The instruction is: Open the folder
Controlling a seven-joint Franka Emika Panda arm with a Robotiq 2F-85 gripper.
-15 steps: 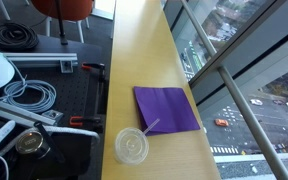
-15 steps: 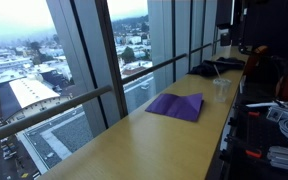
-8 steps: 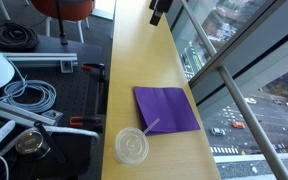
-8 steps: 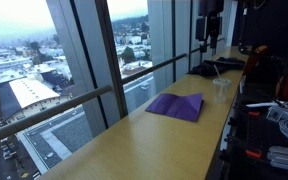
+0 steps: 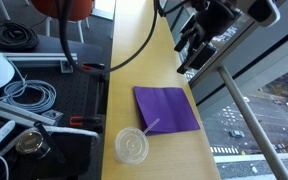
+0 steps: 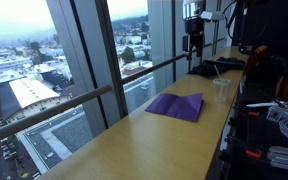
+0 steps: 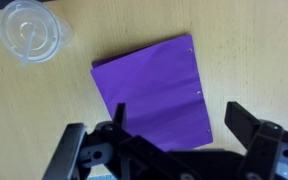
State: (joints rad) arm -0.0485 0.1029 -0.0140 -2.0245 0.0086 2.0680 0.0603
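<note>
The purple folder [image 5: 166,108] lies flat and closed on the wooden counter [image 5: 134,50]. It shows in both exterior views [image 6: 176,105] and in the wrist view [image 7: 154,90]. My gripper [image 5: 191,55] hangs high in the air beyond the folder's far edge, also seen against the window [image 6: 193,45]. In the wrist view the gripper [image 7: 179,116] is open and empty, its two black fingers [image 7: 119,112] wide apart above the folder's lower part. A clear round cup with a straw [image 5: 132,146] sits beside the folder's near corner [image 7: 29,30].
A window railing [image 5: 234,110] runs along the counter's outer edge. A black bench [image 5: 44,95] with cables, a white dome and metal parts lies on the other side. A dark object [image 6: 210,68] lies on the counter's far end.
The arm has come into view from the far end of the counter and moved toward the folder, staying high. The folder and cup have not moved.
</note>
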